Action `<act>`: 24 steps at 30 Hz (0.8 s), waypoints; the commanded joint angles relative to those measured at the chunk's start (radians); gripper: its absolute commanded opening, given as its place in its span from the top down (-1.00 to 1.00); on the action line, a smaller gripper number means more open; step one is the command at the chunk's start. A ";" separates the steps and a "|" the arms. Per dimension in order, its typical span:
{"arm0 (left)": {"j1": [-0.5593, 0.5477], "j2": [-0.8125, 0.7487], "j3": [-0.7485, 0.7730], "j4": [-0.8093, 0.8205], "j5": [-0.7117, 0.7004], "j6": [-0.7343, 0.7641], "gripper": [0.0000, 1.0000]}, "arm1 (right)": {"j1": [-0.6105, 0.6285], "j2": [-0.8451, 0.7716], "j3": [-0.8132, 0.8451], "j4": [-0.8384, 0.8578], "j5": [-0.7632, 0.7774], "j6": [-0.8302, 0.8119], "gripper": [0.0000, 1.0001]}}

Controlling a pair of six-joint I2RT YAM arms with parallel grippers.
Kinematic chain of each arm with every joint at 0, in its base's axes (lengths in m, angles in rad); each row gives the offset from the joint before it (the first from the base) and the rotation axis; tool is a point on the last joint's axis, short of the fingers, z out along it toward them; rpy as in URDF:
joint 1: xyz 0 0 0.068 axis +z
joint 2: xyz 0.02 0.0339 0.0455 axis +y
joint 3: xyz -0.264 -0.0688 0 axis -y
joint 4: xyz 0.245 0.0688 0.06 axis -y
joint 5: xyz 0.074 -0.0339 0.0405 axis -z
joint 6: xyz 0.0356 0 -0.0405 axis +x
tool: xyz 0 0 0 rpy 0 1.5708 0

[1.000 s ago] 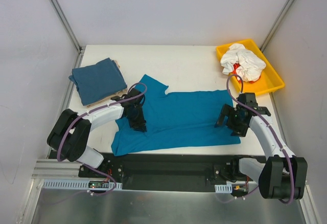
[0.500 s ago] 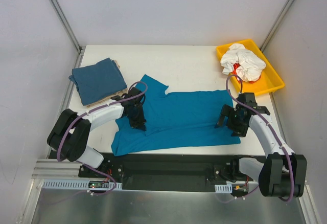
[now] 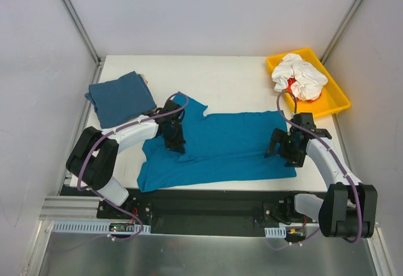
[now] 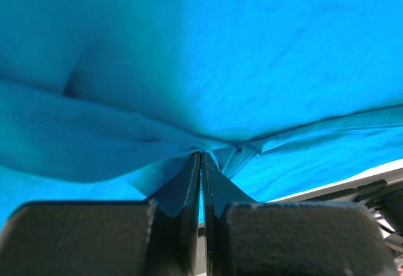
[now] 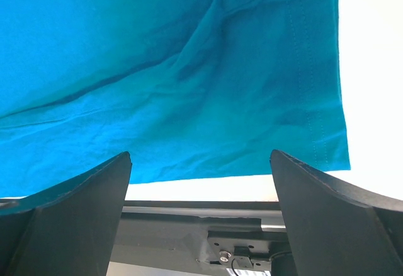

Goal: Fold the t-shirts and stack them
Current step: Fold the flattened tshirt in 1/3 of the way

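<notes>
A bright teal-blue t-shirt [image 3: 227, 147] lies spread across the near half of the table. My left gripper [image 3: 176, 145] sits on its left part, near the sleeve. In the left wrist view this gripper [image 4: 201, 155] is shut on a pinched-up fold of the teal t-shirt [image 4: 252, 49]. My right gripper [image 3: 284, 155] hovers over the shirt's right hem. Seen from its wrist camera, the right gripper [image 5: 200, 153] stands wide open with nothing between its fingers, and the teal cloth [image 5: 189, 68] lies flat under it. A darker slate-blue t-shirt [image 3: 119, 98] lies folded at the back left.
A yellow tray [image 3: 334, 103] at the back right holds a crumpled white cloth [image 3: 299, 77]. The table's near edge and the arms' black base rail [image 5: 208, 216] run just below the shirt's hem. Grey walls enclose the table on three sides.
My left gripper has shut on the teal shirt's fold and moved a little away from the near edge and to the right, dragging the cloth. The right arm has barely moved.
</notes>
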 commanded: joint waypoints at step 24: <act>-0.008 0.145 0.360 -0.067 0.047 0.246 -0.55 | 0.091 -0.082 0.087 -0.012 -0.025 -0.063 -0.93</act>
